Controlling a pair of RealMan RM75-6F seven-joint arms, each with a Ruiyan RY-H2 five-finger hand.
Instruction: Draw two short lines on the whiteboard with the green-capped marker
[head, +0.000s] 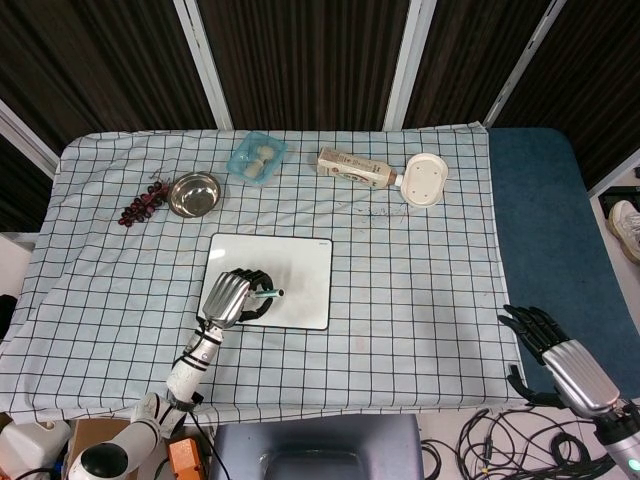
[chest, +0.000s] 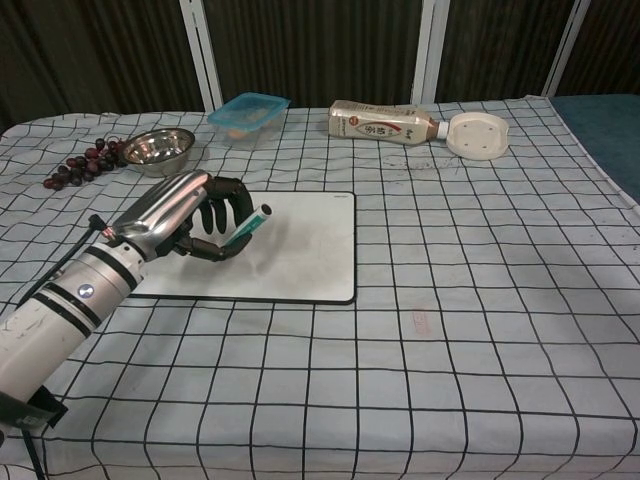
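We note the left robot hand (chest: 205, 212) clamped on the green-capped marker (chest: 247, 227) over the whiteboard's (chest: 310, 245) near-left part, long axis tilted with the cap end up and rightward, tip hidden; right robot hand (head: 560, 355), fingers spread, hangs well off the worktop.

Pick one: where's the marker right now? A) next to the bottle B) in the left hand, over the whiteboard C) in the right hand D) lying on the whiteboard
B: the left hand grips the marker above the whiteboard; the right hand holds nothing.
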